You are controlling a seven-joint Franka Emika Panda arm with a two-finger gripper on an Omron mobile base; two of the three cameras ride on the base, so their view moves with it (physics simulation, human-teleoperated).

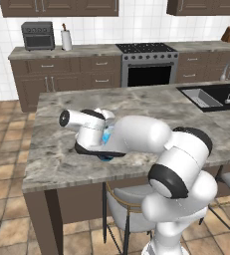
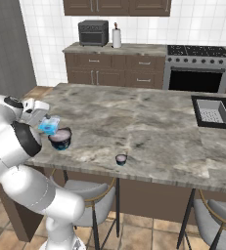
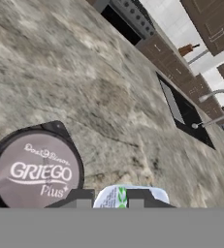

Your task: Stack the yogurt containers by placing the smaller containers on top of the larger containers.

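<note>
Yogurt containers: one navy (image 2: 60, 138), one blue (image 2: 50, 125), one tiny (image 2: 121, 159)

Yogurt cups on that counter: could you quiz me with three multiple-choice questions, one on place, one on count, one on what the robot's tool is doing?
1. Where is the tiny cup?
A. near the counter's front edge
B. in the sink
C. on the stove

2. How many cups are there?
A. one
B. three
C. five

3. The tool is:
A. wide open, holding nothing
B. shut on the blue cup
C. gripping the faucet

Answers: 1 A, it stands alone by the front edge. 2 B, tiny, blue and the dark cup. 3 B, the blue cup hangs in the tool just above the dark cup.
</note>
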